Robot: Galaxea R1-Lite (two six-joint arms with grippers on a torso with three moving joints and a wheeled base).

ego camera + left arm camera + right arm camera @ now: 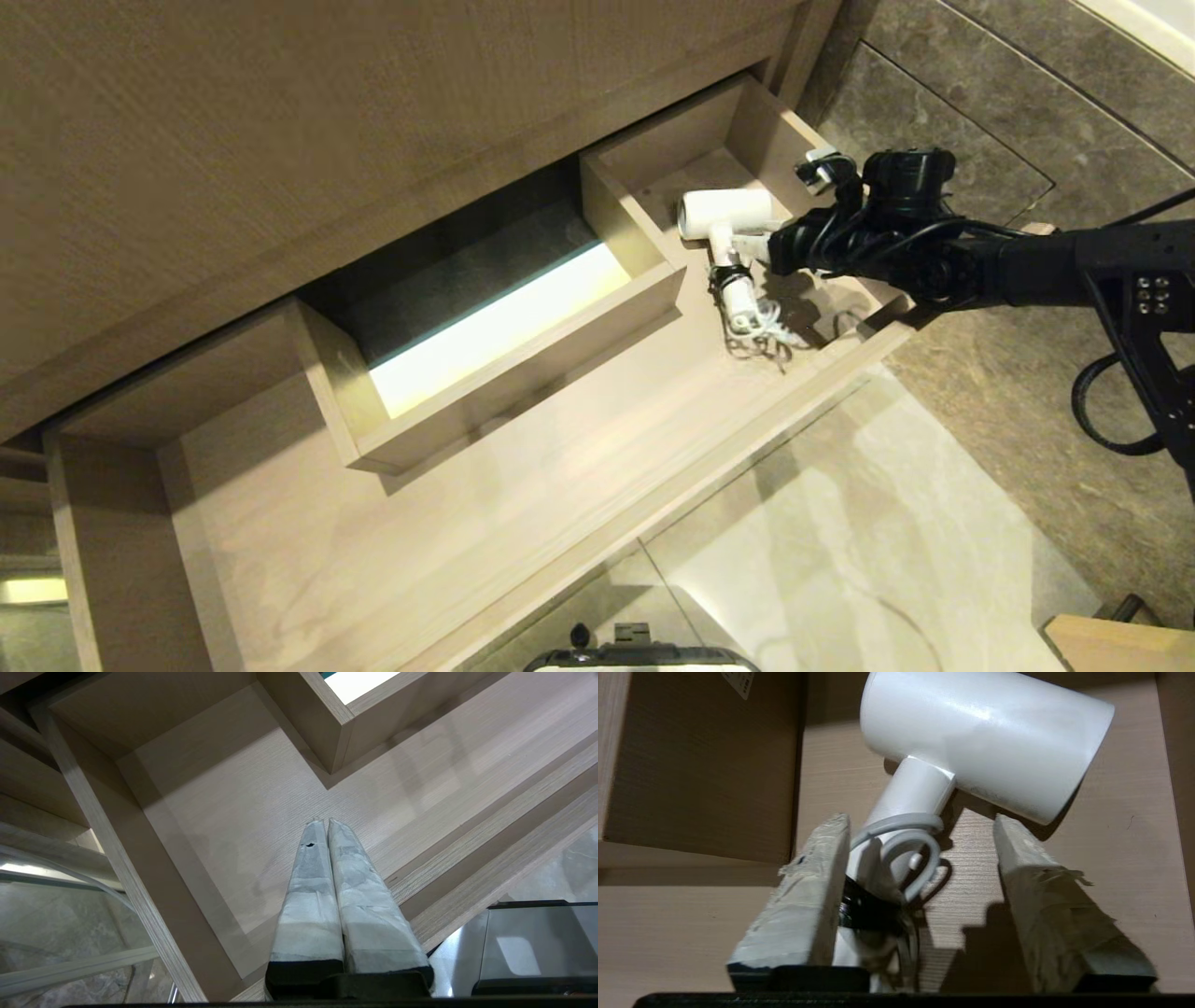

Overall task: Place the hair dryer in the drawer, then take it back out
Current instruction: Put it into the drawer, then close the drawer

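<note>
The white hair dryer lies on the floor of the pulled-out drawer, in its far right arm, with the barrel toward the back and the handle toward the front. Its coiled cord and black strap sit at the handle's end. My right gripper reaches in from the right and stands open astride the handle. In the right wrist view the hair dryer fills the top. One finger of the right gripper rests against the handle and the other stands well clear. My left gripper hangs shut over the drawer's left part.
A boxed cut-out with a bright lit opening rises in the drawer's middle. The taller wood panel stands above the drawer. Grey stone floor lies to the right and pale tile in front. The robot's base shows at the bottom edge.
</note>
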